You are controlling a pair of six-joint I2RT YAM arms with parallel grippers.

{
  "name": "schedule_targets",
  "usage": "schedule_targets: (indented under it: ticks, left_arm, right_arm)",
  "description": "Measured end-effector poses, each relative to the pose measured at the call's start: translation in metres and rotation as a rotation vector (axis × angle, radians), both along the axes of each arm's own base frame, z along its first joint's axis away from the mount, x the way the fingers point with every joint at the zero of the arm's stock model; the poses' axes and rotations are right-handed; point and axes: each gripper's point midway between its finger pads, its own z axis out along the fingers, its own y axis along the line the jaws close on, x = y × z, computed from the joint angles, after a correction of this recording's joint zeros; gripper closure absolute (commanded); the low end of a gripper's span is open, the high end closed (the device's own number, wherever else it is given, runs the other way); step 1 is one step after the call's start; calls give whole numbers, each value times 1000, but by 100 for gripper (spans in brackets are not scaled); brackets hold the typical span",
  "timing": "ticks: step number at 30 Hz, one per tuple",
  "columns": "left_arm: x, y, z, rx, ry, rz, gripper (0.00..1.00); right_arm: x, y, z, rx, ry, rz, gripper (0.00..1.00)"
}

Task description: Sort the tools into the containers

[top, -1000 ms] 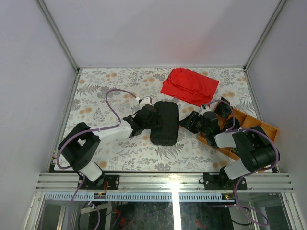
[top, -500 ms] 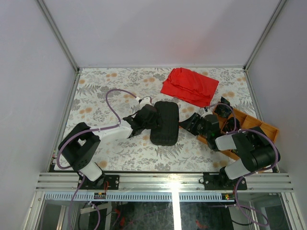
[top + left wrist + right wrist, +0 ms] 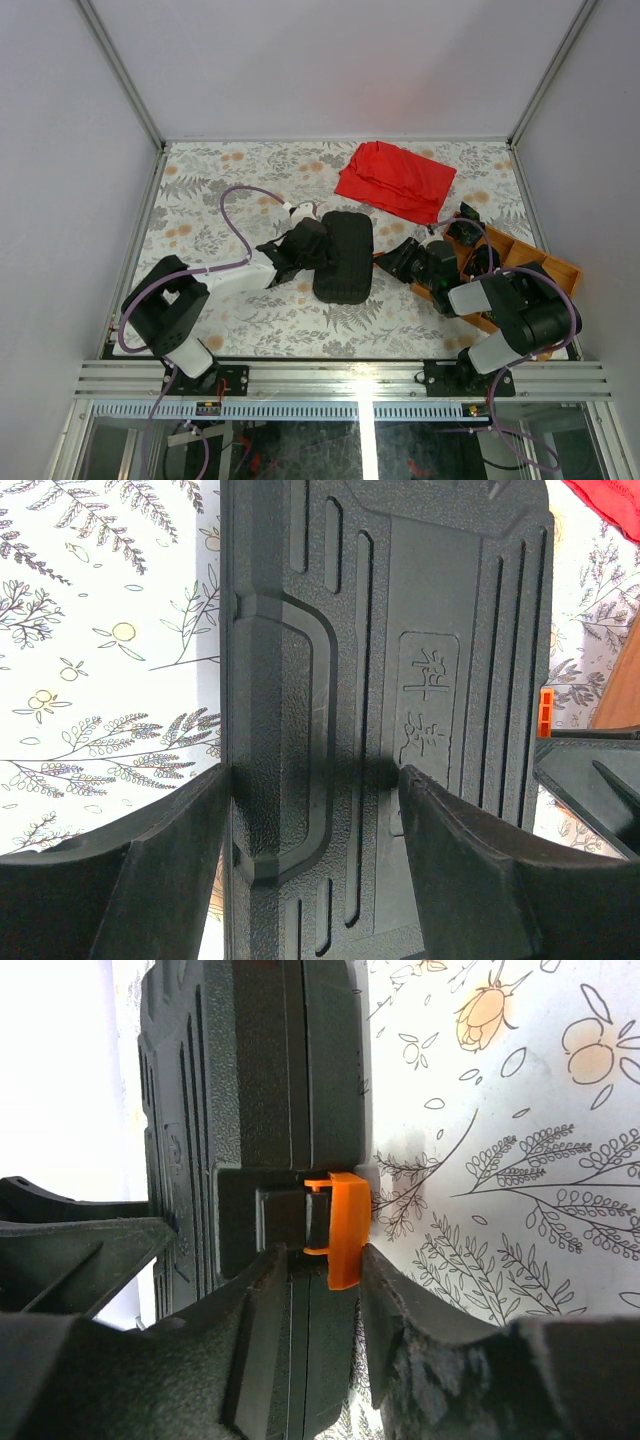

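Observation:
The black tool case [image 3: 343, 255] lies shut in the middle of the table, its ribbed lid up. My left gripper [image 3: 318, 245] is at its left side. In the left wrist view the gripper [image 3: 315, 780] is open, one finger at the case's left edge and the other on the lid [image 3: 400, 630]. My right gripper [image 3: 388, 262] is at the case's right side. In the right wrist view it [image 3: 323, 1260] is closed narrowly around the small orange latch [image 3: 345, 1225] on the case's edge [image 3: 250, 1080]. No tools show clearly.
A red cloth [image 3: 395, 180] lies behind the case to the right. A wooden tray [image 3: 555, 268] stands at the right edge, mostly under my right arm, with dark items at its far end [image 3: 465, 225]. The floral table cover [image 3: 220, 190] spreads to the left.
My right wrist has shifted slightly at the latch side of the case. The case and my left arm have not moved.

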Motion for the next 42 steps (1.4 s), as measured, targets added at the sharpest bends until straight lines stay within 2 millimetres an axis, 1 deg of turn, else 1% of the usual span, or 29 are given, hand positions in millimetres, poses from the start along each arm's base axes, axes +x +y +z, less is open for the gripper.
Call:
schedule_targets:
  ticks: [4,9,14,16,19,23,27,33,37,42]
  left_arm:
    - [0,0,0,0,0,0,36]
    - [0,0,0,0,0,0,36]
    - [0,0,0,0,0,0,36]
    - [0,0,0,0,0,0,37]
    - [0,0,0,0,0,0,37]
    - [-1,-2,0,-8,4,-9,37]
    - [-4,-8,0,-23,11,-30,37]
    - [-5,-9,0,-28,14,-36,37]
    - [-5,-10,0,-28,14,-36,37]
    - [-5,-10,0,-27,14,-37,37]
  right_arm:
    - [-1,0,-2,1,11,-3,68]
    - [-1,0,-3,-5,12,0,82]
    - [0,-4,-6,-49,21,1,92]
    - [0,-6,-5,-85,14,7,94]
    - [1,-12,0,-147,-7,9,95]
    - [4,-17,9,-236,-33,32,94]
    - [5,-22,14,-303,-53,61,91]
    - [3,-19,17,-336,-84,129,84]
    - [2,-16,18,-335,-98,165,77]
    - [2,-10,22,-306,-119,200,66]
